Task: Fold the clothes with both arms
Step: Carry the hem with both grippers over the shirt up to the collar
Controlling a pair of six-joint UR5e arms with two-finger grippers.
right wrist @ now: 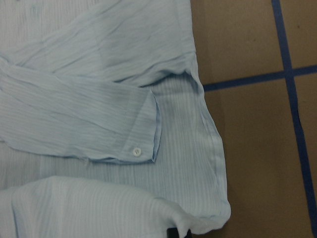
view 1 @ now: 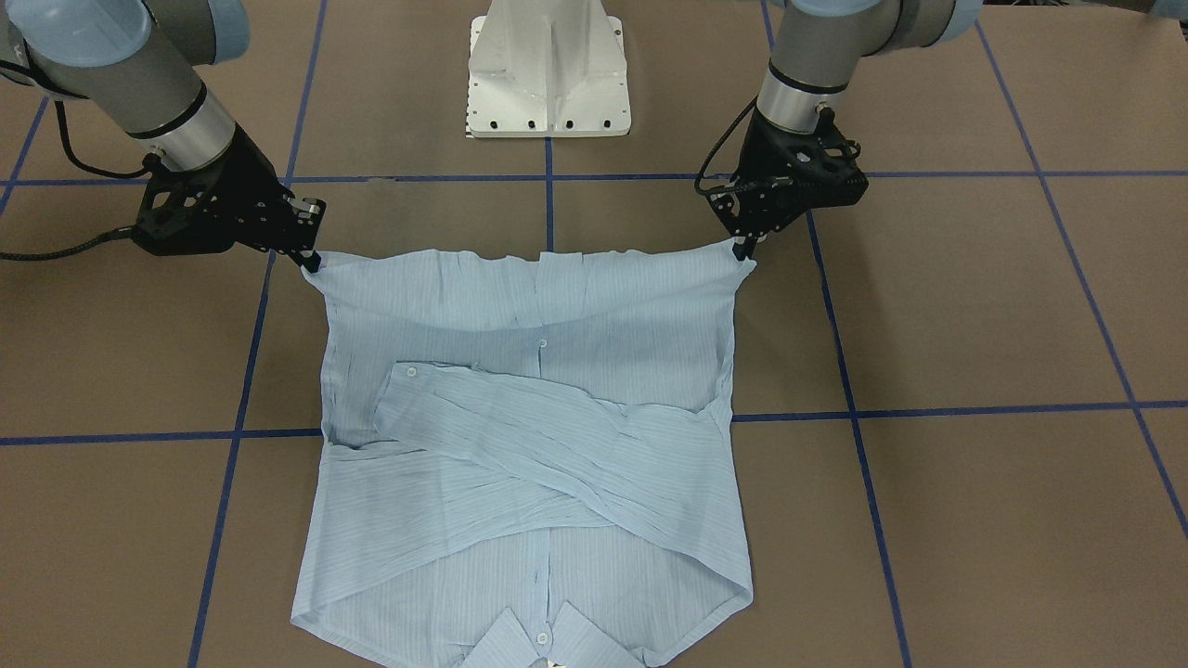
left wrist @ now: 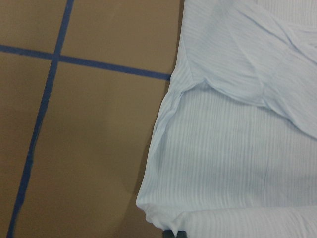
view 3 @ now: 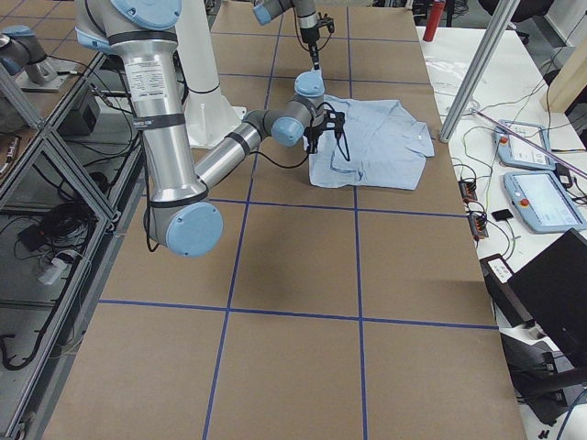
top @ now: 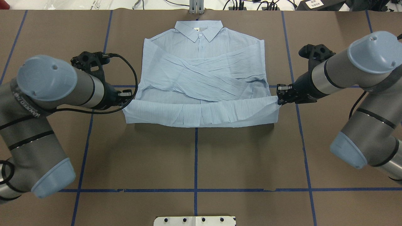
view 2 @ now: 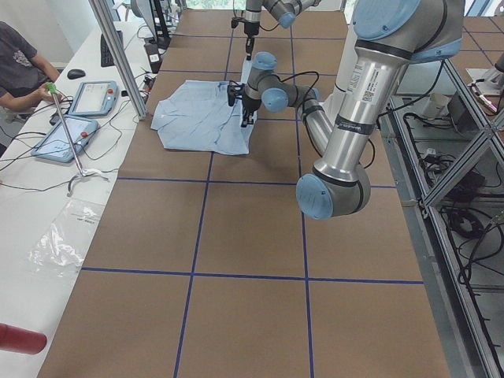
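Button-up shirt (top: 204, 72) lies partly on table (top: 251, 150), hem held up, sleeves crossed, collar far from the robot. Near hem corners are pinched by left gripper (top: 129, 98) and right gripper (top: 279, 96). Fabric is judged thin, limp and light. Corners are best gripped, with the hem tensioned.

So the shirt (view 1: 534, 520) is lying partly on the brown table (view 1: 974, 306) with the blue tape lines (view 1: 928, 410), its hem held up in the air. Its collar (view 1: 543, 640) is at the bottom edge and both sleeves (view 1: 557, 417) are crossed over the front. The left gripper (view 1: 742, 249) pinches the hem corner on the picture's right, and the right gripper (view 1: 311, 263) has the other corner. The white robot base (view 1: 549, 70) is up top between the arms.
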